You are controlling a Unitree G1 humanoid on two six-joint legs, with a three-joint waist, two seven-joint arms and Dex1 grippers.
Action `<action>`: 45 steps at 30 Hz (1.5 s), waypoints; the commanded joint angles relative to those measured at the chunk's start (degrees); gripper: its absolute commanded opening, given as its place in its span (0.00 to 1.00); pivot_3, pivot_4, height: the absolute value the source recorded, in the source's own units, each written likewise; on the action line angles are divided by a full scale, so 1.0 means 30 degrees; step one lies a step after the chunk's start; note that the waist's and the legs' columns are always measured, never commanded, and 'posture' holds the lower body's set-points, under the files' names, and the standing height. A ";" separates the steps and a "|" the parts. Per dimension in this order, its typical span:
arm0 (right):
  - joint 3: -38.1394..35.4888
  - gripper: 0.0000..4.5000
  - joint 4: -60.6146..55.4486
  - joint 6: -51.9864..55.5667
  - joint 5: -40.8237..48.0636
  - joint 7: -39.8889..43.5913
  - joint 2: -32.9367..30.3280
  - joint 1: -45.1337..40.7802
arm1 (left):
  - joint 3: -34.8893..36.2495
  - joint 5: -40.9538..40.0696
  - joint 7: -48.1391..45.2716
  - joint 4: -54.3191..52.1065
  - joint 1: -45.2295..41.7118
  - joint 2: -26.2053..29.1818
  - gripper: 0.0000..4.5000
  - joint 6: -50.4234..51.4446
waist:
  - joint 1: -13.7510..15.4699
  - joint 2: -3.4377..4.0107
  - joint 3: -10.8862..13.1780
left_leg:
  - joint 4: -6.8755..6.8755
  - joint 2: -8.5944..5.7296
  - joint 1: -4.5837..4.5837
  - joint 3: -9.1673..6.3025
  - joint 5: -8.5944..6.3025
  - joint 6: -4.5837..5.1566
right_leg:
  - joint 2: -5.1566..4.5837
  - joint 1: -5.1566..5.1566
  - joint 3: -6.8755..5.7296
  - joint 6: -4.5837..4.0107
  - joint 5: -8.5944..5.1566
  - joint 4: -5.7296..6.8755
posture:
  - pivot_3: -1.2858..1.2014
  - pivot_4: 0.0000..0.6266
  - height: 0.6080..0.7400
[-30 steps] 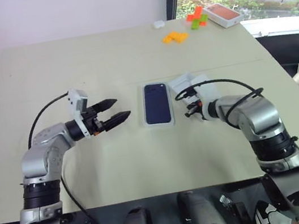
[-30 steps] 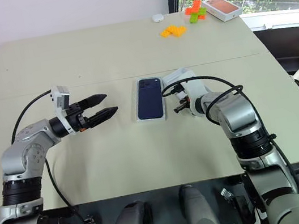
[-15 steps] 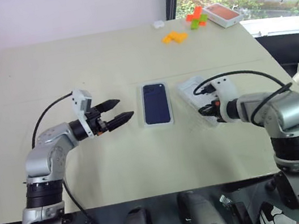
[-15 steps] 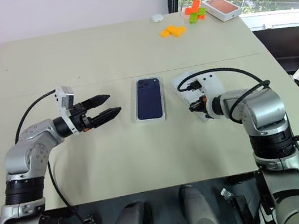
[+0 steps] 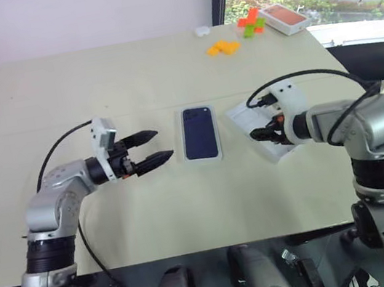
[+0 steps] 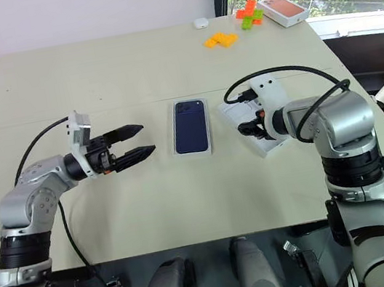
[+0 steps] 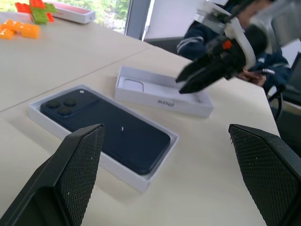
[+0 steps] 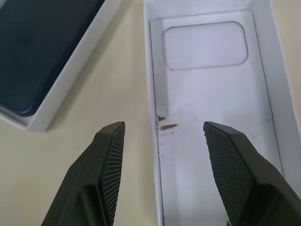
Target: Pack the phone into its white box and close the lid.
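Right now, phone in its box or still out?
In. The phone lies flat inside the white box, rim showing all round; the lid sits open-side-up beside it.

A pale beige table (image 5: 129, 73) carries everything; the white box (image 5: 199, 133) lies flat on it between the two grippers, with the phone (image 5: 199, 131) inside, back up; the lid (image 7: 162, 91) lies on the table just beside the box on the right gripper's side, open side up; well beyond both grippers, at the far edge, lie orange blocks (image 5: 224, 47), a red and green block cluster (image 5: 251, 23), an orange-topped box (image 5: 284, 18) and a small white object (image 5: 203, 31).
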 commanded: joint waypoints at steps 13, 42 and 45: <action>0.3069 0.62 0.2923 -0.2296 -0.0543 0.0077 -0.0363 -0.1568 | -0.0505 0.0444 0.0653 -0.1227 0.0904 0.0110 1.00 -0.1115 | 0.0032 0.0000 0.0000 | 0.0003 -0.0003 -0.0002 0.0009 -0.0004 0.0007 | -0.0007 -0.0001 0.0008 0.0002 0.0001 -0.0002 | 0.52 0.24 1.00; 0.1837 0.01 0.5925 -0.3509 -0.1020 0.0036 0.0779 -0.3989 | -0.0935 0.0688 0.1231 -0.0872 0.0581 -0.0197 1.00 -0.1143 | -0.0045 0.0007 0.0005 | 0.0003 0.0000 -0.0002 0.0019 -0.0007 0.0013 | -0.0001 -0.0005 0.0014 0.0004 0.0000 -0.0006 | 0.52 0.24 1.00; -0.2294 0.01 0.7296 -0.3447 0.0007 -0.0553 0.2652 -0.5706 | -0.0699 0.0534 0.1455 -0.0510 0.0314 -0.0185 1.00 -0.0921 | -0.0026 0.0014 0.0009 | 0.0002 0.0008 -0.0001 0.0021 -0.0007 0.0013 | 0.0010 -0.0013 0.0015 0.0004 0.0002 0.0001 | 0.52 0.24 1.00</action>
